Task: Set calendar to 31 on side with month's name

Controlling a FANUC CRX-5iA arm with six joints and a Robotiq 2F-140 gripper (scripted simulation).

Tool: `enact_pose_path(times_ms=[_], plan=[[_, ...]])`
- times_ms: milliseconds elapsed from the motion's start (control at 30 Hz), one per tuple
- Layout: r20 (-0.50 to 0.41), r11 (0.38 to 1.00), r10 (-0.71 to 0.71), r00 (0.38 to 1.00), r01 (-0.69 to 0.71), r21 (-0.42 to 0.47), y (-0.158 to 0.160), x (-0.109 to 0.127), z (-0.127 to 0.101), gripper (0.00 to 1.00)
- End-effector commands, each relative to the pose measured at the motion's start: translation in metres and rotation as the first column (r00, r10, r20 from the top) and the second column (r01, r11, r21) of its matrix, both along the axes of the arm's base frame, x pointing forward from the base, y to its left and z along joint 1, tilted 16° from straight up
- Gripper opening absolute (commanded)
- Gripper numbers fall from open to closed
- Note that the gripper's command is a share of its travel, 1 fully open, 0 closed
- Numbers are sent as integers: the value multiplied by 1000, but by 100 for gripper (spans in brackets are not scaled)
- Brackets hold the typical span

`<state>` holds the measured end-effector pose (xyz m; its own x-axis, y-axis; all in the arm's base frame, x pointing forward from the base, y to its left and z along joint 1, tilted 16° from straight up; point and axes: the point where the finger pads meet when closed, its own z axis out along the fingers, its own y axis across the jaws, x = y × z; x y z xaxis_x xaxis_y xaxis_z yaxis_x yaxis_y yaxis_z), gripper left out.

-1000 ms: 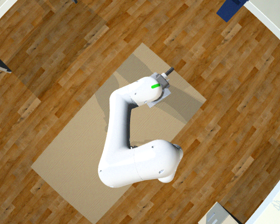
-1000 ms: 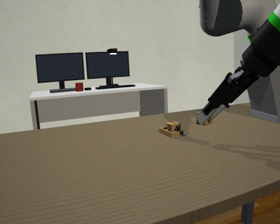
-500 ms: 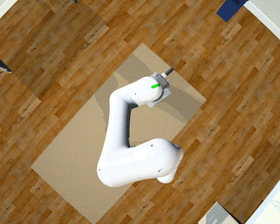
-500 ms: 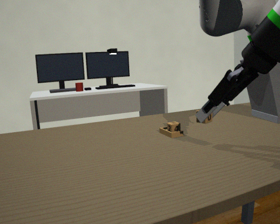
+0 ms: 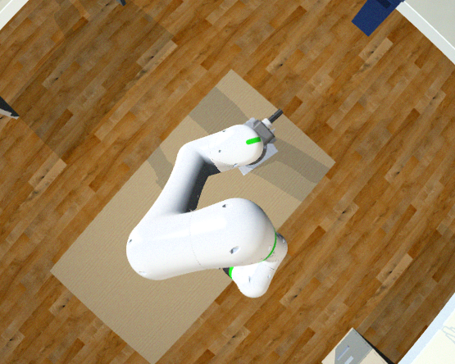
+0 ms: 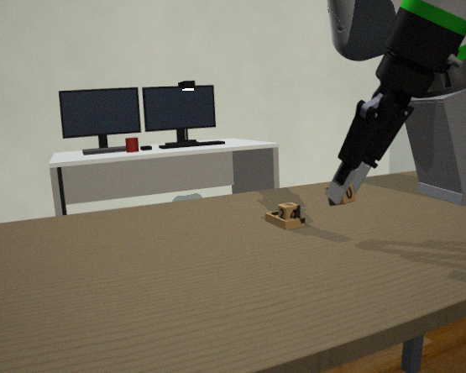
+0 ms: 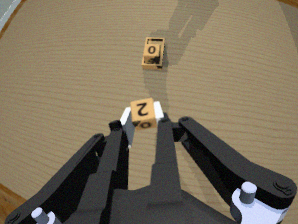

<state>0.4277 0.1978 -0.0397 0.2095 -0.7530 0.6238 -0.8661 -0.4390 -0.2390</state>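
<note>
My gripper (image 6: 341, 194) (image 7: 144, 113) is shut on a wooden number cube (image 6: 348, 192) (image 7: 143, 111). The cube is tilted and held just above the table, to the right of the tray in the exterior view. It shows a 2 in the wrist view and a 0 in the exterior view. The small wooden tray (image 6: 274, 218) (image 7: 152, 66) lies flat on the table with the other cube (image 6: 289, 211) (image 7: 153, 50) standing in it. That cube shows 2 and 4 in the exterior view and 0 in the wrist view. In the top view the arm hides the tray and both cubes; the gripper (image 5: 276, 116) is almost wholly hidden too.
The robot's grey pedestal (image 6: 443, 147) stands on the table at the right, behind the gripper. A white desk (image 6: 164, 157) with two monitors and a red cup (image 6: 132, 144) stands beyond the table's far edge. The table's front edge (image 6: 362, 344) runs at the lower right.
</note>
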Motion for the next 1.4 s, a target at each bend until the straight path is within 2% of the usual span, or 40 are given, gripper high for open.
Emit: enact_pose_path(times_ms=[0,100,167,367,533,667,733,967,1367], plan=[[-18,1000,9,1000,-8,29,-2,0,1,17],[-56,996,24,998,-19,88,-4,0,-1,17],[-56,996,24,998,-19,88,-4,0,-1,17],[-112,970,80,990,-51,238,-4,1,3,17],[-116,968,83,990,-53,247,-7,2,4,17],[-158,952,102,982,-51,301,-10,1,2,17],[-158,952,102,982,-51,301,-10,1,2,17],[-197,887,176,964,-69,456,-10,3,5,17],[-218,874,186,958,-60,482,-18,5,5,17]])
